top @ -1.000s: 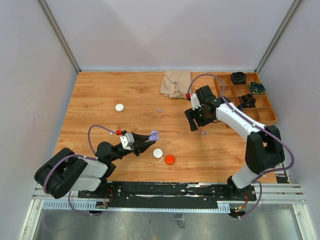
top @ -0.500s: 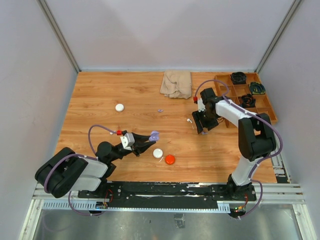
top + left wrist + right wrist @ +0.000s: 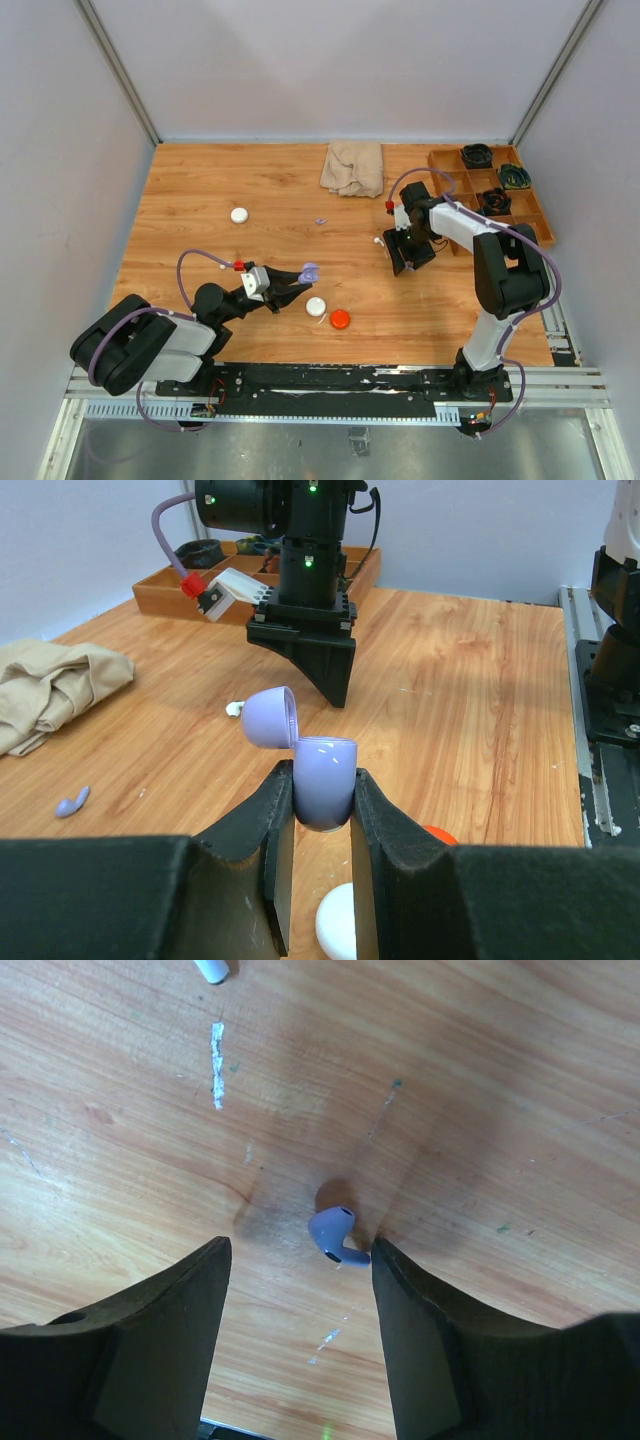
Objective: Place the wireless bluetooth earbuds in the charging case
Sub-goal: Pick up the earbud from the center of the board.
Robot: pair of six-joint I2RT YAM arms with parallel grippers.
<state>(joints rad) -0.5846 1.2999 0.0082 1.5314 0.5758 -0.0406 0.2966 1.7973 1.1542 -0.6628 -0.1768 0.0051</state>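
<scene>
Beyond the charging case [image 3: 325, 770] clamped in the left tool [image 3: 320, 815], the right tool [image 3: 298, 1260], spread apart, straddles a purple earbud [image 3: 333, 1232]; next, probably a careful pinch.

My left arm [image 3: 150, 345] lies low beside its base, the forearm stretched rightward toward the middle of the table [image 3: 200, 190]. My left gripper [image 3: 298, 279] points away from the base, nearly level. Its two fingers [image 3: 385, 820] press in from either side on the charging case [image 3: 325, 778], gripping it. My right arm [image 3: 495, 265] rises from its base, bends at the elbow and reaches back and to the left. Its wrist tips steeply, so my right gripper [image 3: 402, 258] points down at the table. In the right wrist view its fingers [image 3: 170, 1340] are spread wide apart, tips close to the surface.
</scene>
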